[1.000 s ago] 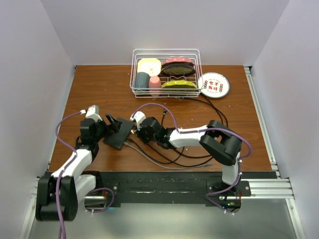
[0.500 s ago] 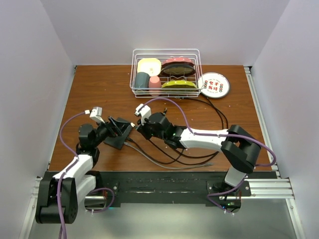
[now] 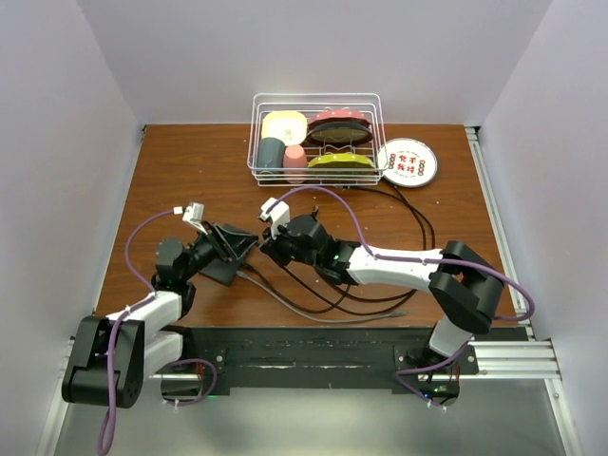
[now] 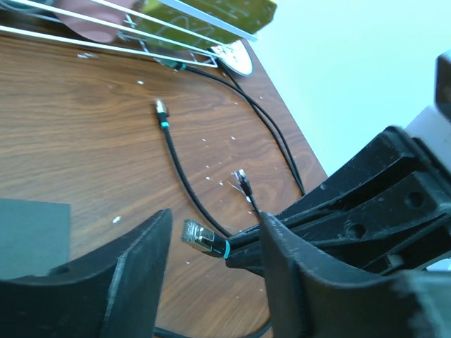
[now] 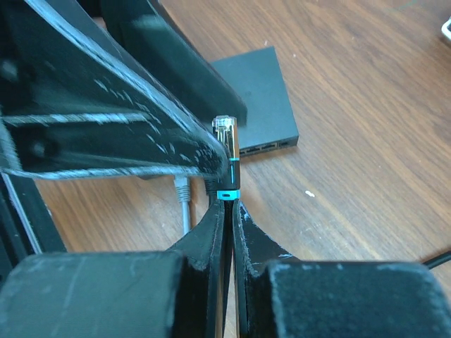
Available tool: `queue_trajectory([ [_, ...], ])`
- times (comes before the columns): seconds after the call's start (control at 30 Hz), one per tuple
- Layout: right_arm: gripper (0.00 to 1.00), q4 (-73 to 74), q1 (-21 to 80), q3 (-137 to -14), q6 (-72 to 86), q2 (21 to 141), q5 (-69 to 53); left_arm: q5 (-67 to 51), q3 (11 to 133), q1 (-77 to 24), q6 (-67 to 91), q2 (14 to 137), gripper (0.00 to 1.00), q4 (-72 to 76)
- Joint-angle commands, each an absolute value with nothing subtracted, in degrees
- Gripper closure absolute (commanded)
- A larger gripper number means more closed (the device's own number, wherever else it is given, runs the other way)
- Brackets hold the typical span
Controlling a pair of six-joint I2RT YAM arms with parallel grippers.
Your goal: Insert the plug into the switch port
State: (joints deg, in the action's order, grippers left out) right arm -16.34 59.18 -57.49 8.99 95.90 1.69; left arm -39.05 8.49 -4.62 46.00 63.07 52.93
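Observation:
The plug, a metal connector with a black boot and teal ring, sticks out of my right gripper, which is shut on the cable just behind it. In the left wrist view the plug hangs above the wood between the fingers of my left gripper. Those jaws stand apart on either side of it without touching it. The switch, a flat black box with sockets along its near edge, lies on the table just beyond the plug. From above, both grippers meet over the switch.
A wire basket of dishes stands at the back, with a round white disc beside it. Loose black cables loop over the table's front half. A grey plug lies near the switch. Bare cable ends lie further out.
My left gripper has swung right towards the right gripper and narrowed its jaws around the plug. The right arm rose with the plug and is still moving.

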Motion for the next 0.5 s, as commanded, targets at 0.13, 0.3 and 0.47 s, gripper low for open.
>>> queue_trajectory([
  [0.13, 1.00, -21.27, 59.06, -56.51, 9.84, 91.50, 0.18, -39.38, 9.49, -6.59, 46.67, 64.60, 0.57, 58.01],
  [0.3, 1.00, -19.95, 59.06, -57.39, 9.49, 92.37, 0.17, -38.50, 8.97, -6.68, 47.98, 63.37, 1.00, 59.41],
  [0.47, 0.73, -18.46, 59.06, -57.83, 9.49, 91.94, 1.31, -35.43, 8.79, -6.85, 48.34, 59.43, 1.00, 55.47],
])
